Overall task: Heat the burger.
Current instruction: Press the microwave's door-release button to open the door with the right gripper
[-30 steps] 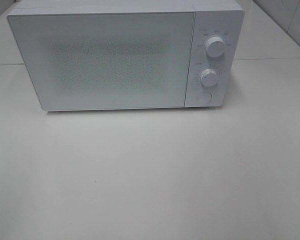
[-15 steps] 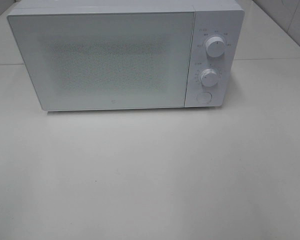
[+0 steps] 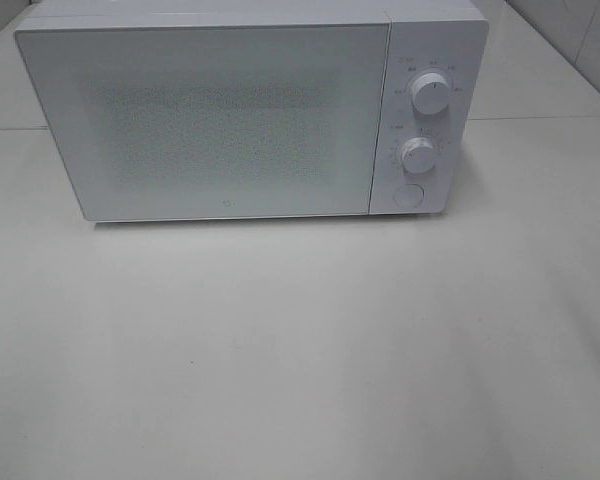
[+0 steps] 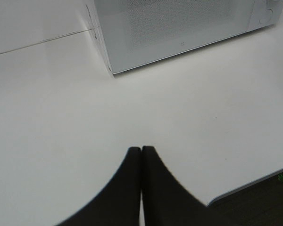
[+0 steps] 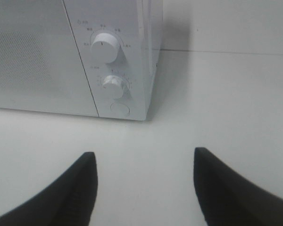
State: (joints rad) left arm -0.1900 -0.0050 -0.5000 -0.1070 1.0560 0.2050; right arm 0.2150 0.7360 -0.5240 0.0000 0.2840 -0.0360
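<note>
A white box-shaped microwave oven stands on the pale matte tabletop. Its frosted, speckled door is closed flush. The burger shows in no view; perhaps it sits behind that door, but the frosting hides the inside. The black-fingered left gripper is pressed together and empty, over the table before the oven's left corner. The black-fingered right gripper gapes wide, also empty, facing the white upper dial and the panel around it

Tiny markings ringed the microwave's upper knob and lower knob, upper right of the frame; none was legible.
</note>
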